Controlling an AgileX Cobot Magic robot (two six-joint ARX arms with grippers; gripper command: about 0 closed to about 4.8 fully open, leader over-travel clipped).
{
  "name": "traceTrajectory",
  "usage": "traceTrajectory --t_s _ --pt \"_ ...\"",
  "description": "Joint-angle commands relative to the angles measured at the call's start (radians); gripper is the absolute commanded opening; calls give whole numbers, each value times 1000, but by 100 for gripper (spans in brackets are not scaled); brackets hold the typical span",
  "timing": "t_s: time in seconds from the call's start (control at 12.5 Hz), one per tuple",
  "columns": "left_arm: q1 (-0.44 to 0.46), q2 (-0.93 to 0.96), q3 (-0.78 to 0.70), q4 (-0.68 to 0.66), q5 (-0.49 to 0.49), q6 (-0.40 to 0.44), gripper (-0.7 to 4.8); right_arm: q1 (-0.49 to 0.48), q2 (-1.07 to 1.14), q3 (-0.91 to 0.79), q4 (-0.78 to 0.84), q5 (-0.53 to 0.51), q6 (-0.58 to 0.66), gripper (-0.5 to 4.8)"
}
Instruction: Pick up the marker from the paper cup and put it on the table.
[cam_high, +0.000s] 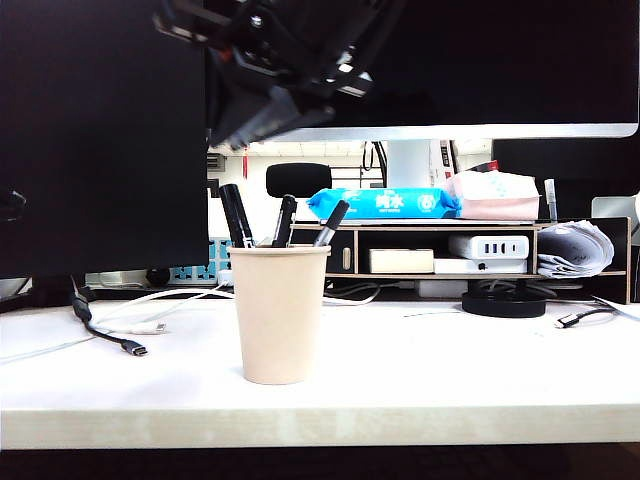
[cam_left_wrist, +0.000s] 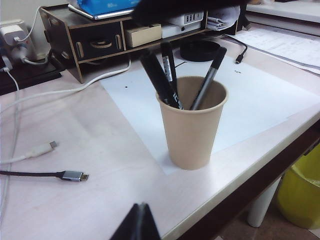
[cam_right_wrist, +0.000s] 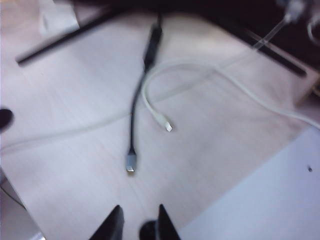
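A: Where's the marker (cam_left_wrist: 158, 79) right now?

B: In the paper cup (cam_left_wrist: 192, 127), leaning against the rim on the side toward the shelf's drawers. It stands steeply, long axis running up out of the cup and tilted away from the two other pens. In the exterior view it is the leftmost of the three.

A: How does it look?

B: Thick, all black, capped, noticeably fatter than the slim black pen (cam_left_wrist: 169, 67) beside it and the grey-barrelled pen (cam_left_wrist: 207, 80) leaning the other way. I cannot make out lettering on it here.

A: And the claws?

B: The right gripper (cam_high: 262, 108) hangs high above the cup, a dark blurred mass in the exterior view. Its wrist camera looks down on the table (cam_right_wrist: 75, 150) and two loose cables, with the fingertips (cam_right_wrist: 115, 220) apart and the marker's black end between them, not yet gripped. So the marker lies below it, in line with the gap between the fingertips.

A: The left gripper (cam_left_wrist: 139, 222)?

B: Low near the table's front edge, facing the cup; its jaws appear pressed together, empty. I judge the right arm better placed, since the marker's top is free from above.
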Motion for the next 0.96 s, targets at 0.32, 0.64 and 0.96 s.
traceTrajectory --t_s 0.32,0.64,0.96 --pt "-1 0 -1 -14 0 4 -4 18 9 -72 89 42 38 122" --pt "-1 0 -1 -14 0 4 -4 23 8 -91 105 53 40 127" --pt "-1 0 -1 -14 -1 4 -4 20 24 -91 110 54 39 127"
